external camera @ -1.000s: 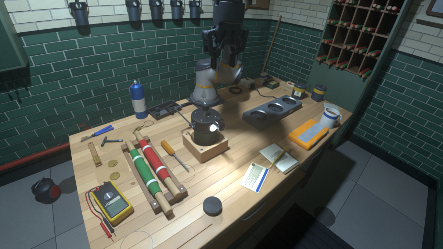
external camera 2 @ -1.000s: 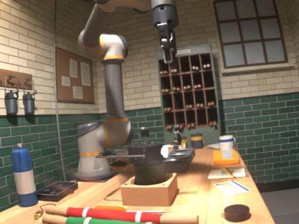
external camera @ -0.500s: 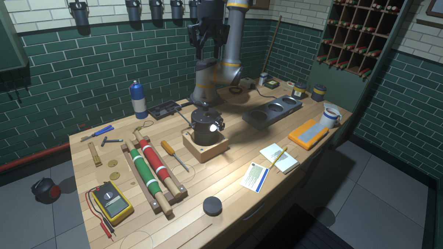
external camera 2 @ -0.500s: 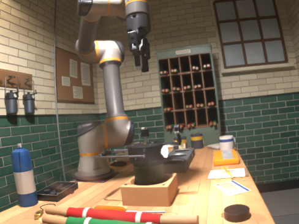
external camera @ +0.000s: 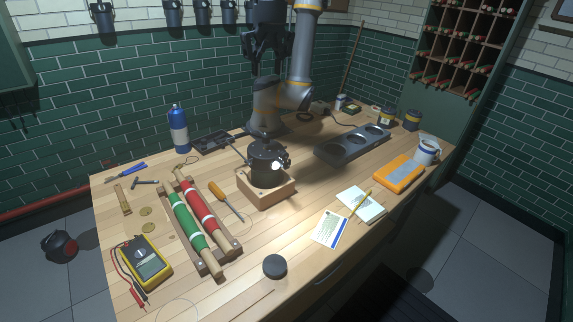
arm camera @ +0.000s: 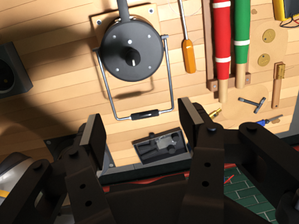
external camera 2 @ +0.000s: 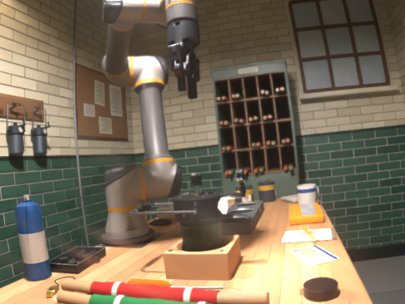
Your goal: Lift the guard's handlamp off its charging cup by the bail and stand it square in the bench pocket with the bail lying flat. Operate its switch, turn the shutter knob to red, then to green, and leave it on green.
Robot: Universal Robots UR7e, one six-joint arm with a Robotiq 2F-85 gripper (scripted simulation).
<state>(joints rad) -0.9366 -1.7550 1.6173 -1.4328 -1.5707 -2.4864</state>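
My gripper (external camera: 266, 66) (external camera 2: 187, 85) (arm camera: 142, 125) hangs high above the bench, over the back of the handlamp, fingers pointing down. The dark round handlamp (external camera: 266, 163) (external camera 2: 202, 222) (arm camera: 131, 51) stands upright in the wooden bench pocket (external camera: 265, 187) (external camera 2: 202, 257), and its lens (external camera: 275, 164) (external camera 2: 224, 204) shines white toward the bench's right side. Its wire bail (external camera: 236, 149) (external camera 2: 166, 211) (arm camera: 145, 114) lies flat, reaching back toward the arm's base. The shutter knob (arm camera: 131, 56) sits at the middle of its top. The gripper is open and holds nothing.
Behind the lamp stands the arm's base (external camera: 266, 116), with a dark tray (external camera: 212, 141) beside it. The three-cup charging block (external camera: 352, 144) lies to the right. Left of the pocket lie a screwdriver (external camera: 224, 198) and the red and green rolled flags (external camera: 196, 216).
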